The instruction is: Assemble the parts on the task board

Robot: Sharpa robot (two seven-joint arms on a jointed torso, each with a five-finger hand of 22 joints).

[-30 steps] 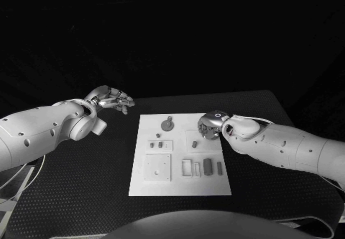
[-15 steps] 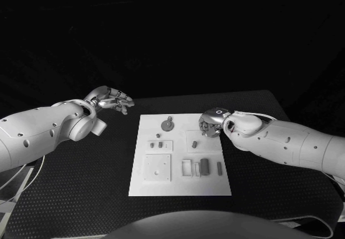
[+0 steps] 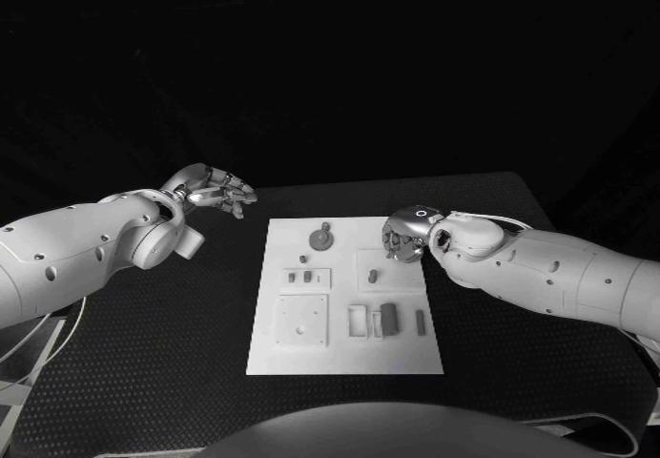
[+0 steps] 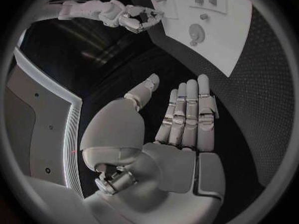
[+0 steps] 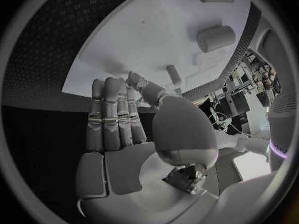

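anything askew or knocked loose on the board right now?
The large cylinder has rolled left against the small narrow tray. The task board lies flat and square on the table, the other parts in tidy groups on it. The left hand hangs off the board; the right hand is over its far right corner, holding nothing.

Both hands hold nothing: the left hand (image 3: 214,194) raised with fingers (image 4: 187,109) straight, the right hand (image 3: 404,235) lowered.

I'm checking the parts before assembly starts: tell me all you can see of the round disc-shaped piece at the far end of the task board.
The round disc-shaped part is dark grey and lies flat on the white task board, near its far edge, left of the middle. A small tab or knob sticks out from its far rim. In the left wrist view its face shows faint raised detail, too small to make out. Nothing touches it: the right hand hovers to its right, the left hand off the board.
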